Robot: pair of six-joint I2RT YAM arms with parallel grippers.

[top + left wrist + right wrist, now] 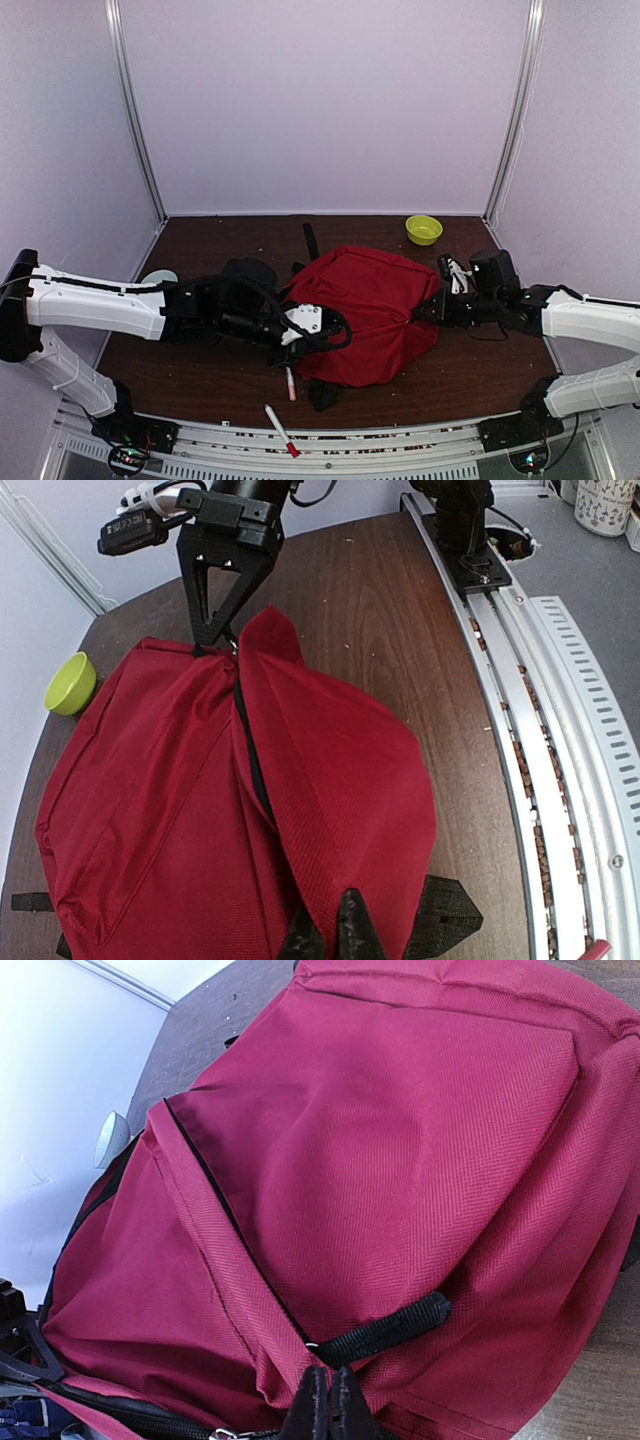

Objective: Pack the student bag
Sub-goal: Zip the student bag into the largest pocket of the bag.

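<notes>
The student bag (370,300) lies flat in the middle of the table (480,370), between the two arms. The packing looks unfinished. Two marker pens are outside the bag, one (290,383) on the wood just beside its near edge and the other (281,430) nearer the arms at the rail (400,437). A lime-green bowl (423,229) sits well apart by the back wall. No grey lining or open mouth shows. In the left wrist view the black zipper (252,755) runs as a thin dark line across the red fabric, so the compartment seems closed or nearly so - opening it and loading the pens would be what is left.

The left gripper (325,932) has its fingers pressed together on a fold of red fabric at the near end of that zipper line. The right gripper (322,1400) is likewise pinched tight - its tips meet at the bag's opposite edge, just beside a black webbing loop (385,1330). Whether it has the cloth or a zipper pull cannot be told.
</notes>
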